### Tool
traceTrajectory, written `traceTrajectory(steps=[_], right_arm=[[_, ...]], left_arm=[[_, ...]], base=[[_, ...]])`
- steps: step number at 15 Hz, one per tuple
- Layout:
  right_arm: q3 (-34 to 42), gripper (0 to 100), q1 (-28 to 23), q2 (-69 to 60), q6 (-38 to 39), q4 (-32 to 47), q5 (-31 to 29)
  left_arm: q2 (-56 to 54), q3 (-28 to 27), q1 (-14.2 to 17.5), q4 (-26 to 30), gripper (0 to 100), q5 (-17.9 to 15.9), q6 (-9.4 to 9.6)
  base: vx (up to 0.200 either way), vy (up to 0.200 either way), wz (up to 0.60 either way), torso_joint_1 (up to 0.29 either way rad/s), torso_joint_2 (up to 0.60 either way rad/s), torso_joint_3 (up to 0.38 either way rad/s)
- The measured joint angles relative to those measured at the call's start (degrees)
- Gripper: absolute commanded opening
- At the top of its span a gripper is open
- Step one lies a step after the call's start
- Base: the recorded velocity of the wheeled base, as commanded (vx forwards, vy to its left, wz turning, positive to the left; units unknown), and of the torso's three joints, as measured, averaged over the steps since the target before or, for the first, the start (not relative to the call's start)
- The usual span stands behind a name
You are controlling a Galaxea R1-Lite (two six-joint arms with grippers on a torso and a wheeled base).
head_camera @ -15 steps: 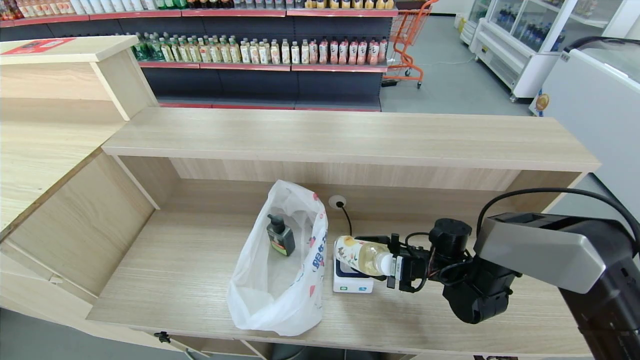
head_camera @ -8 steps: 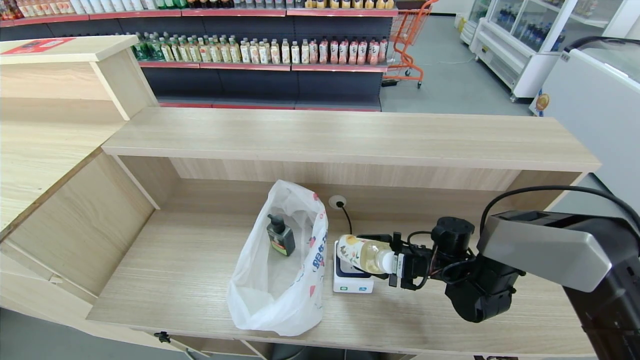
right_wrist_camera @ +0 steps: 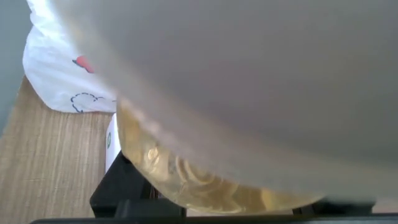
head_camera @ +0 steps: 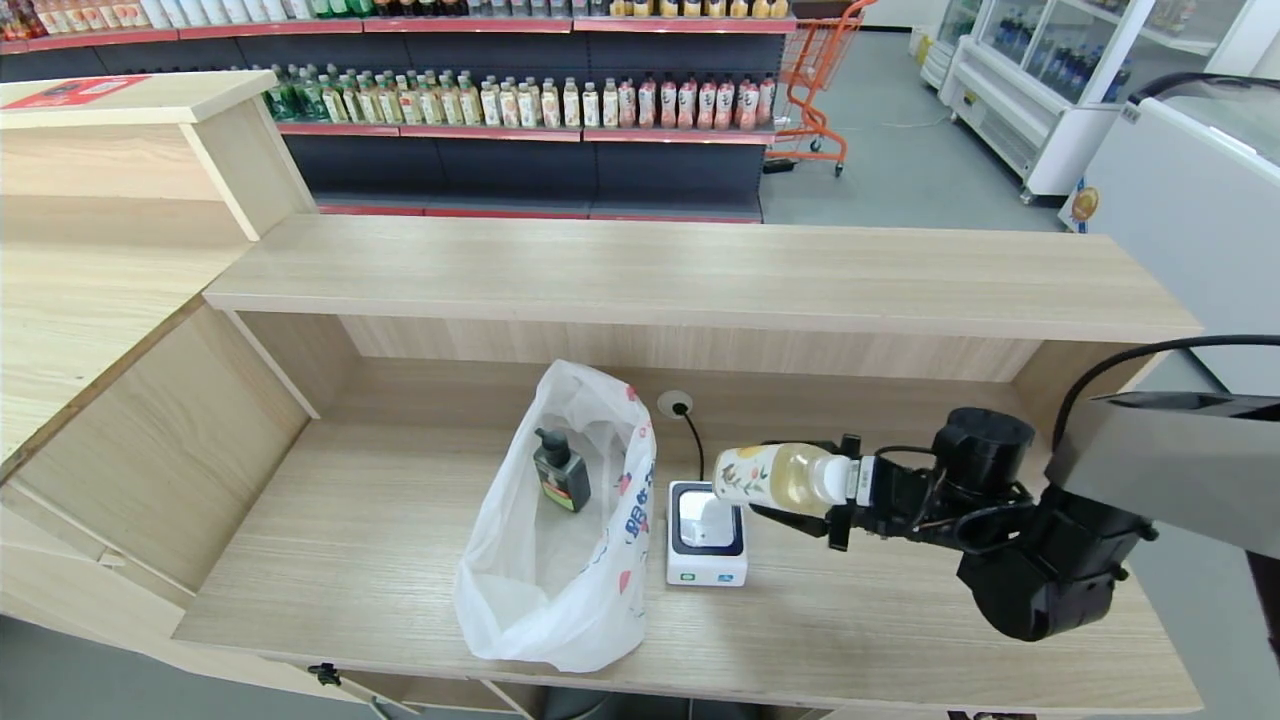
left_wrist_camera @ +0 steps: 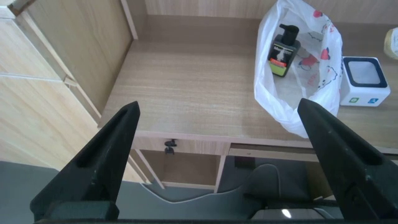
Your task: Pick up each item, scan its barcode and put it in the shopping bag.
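Observation:
My right gripper (head_camera: 805, 481) is shut on a clear drink bottle (head_camera: 765, 475) of yellow liquid with a flowered label. It holds the bottle on its side in the air, just right of and above the white barcode scanner (head_camera: 706, 560). The white shopping bag (head_camera: 600, 570) stands open left of the scanner, with a dark pump bottle (head_camera: 560, 470) inside. In the right wrist view the drink bottle (right_wrist_camera: 186, 180) is right against the lens, with the bag (right_wrist_camera: 62, 81) beyond. My left gripper (left_wrist_camera: 217, 162) hangs open above the counter's front edge, with the bag (left_wrist_camera: 311, 106) and the scanner (left_wrist_camera: 365, 81) farther off.
The work surface is a sunken wooden counter (head_camera: 380, 540) with a raised ledge (head_camera: 700, 270) behind and a side wall (head_camera: 150, 420) on the left. A black cable (head_camera: 692, 435) runs from a socket hole down to the scanner. Store shelves, a cart and freezers stand beyond.
My right gripper has carried the bottle to the right and a little higher, off the scanner. The scanner's dark window is now uncovered.

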State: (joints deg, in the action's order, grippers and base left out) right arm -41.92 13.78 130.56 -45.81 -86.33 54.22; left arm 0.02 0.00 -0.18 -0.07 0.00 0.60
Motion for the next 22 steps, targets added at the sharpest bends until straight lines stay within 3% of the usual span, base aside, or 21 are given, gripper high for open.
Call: traceTrajectory(steps=[5, 8, 10, 14, 22], right_arm=[[7.7, 0, -5.9, -14.6, 19.6, 5.5, -2.7], [11.6, 0, -7.4, -25.5, 37.5, 13.4, -12.5], [12.9, 0, -4.4, -30.7, 47.5, 15.9, -19.3], [14.2, 0, 2.3, -34.1, 54.2, 16.5, -20.8], [13.9, 0, 9.7, -29.1, 53.8, 15.6, -20.3]], left_arm=[[0.0, 0.0, 0.0, 0.0, 100, 0.0, 0.02], [0.0, 0.0, 0.0, 0.0, 100, 0.0, 0.02], [0.0, 0.0, 0.0, 0.0, 100, 0.0, 0.02], [0.0, 0.0, 0.0, 0.0, 100, 0.0, 0.02], [0.0, 0.0, 0.0, 0.0, 100, 0.0, 0.09]], base=[[0.000, 0.000, 0.00, 0.000, 0.00, 0.000], [0.000, 0.000, 0.00, 0.000, 0.00, 0.000], [0.000, 0.000, 0.00, 0.000, 0.00, 0.000], [0.000, 0.000, 0.00, 0.000, 0.00, 0.000], [0.000, 0.000, 0.00, 0.000, 0.00, 0.000]])
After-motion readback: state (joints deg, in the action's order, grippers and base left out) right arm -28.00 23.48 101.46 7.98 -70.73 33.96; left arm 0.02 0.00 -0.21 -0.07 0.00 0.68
